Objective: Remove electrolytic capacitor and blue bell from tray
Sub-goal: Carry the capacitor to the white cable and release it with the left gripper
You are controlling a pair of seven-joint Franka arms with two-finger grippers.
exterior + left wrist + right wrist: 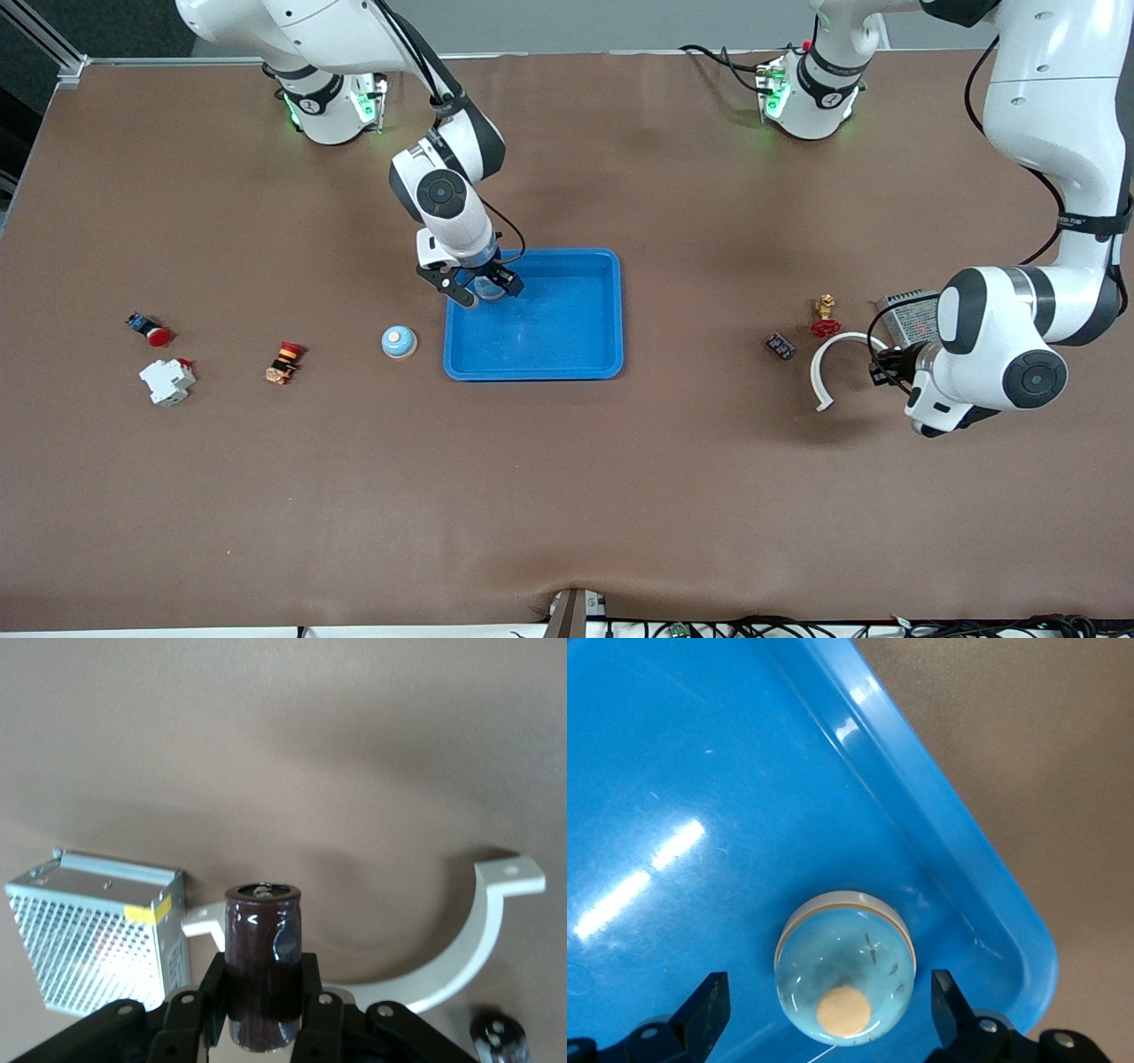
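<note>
On the brown table point(620, 496), two bells point(844, 967) point(399, 341) show; right tool point(830, 1010) spread, left tool point(263, 1003) pinching one capacitor point(263, 966).

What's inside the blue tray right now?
One bell sits in a corner of the tray, between the open right gripper. The gripper hides that corner in the front view.

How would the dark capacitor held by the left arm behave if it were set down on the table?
The capacitor is a smooth cylinder, so on its side it would probably roll. Stood on end it may tip, being taller than wide. Its glossy sleeve looks slippery, though the left tool grips it firmly. The right tool is open around the bell.
</note>
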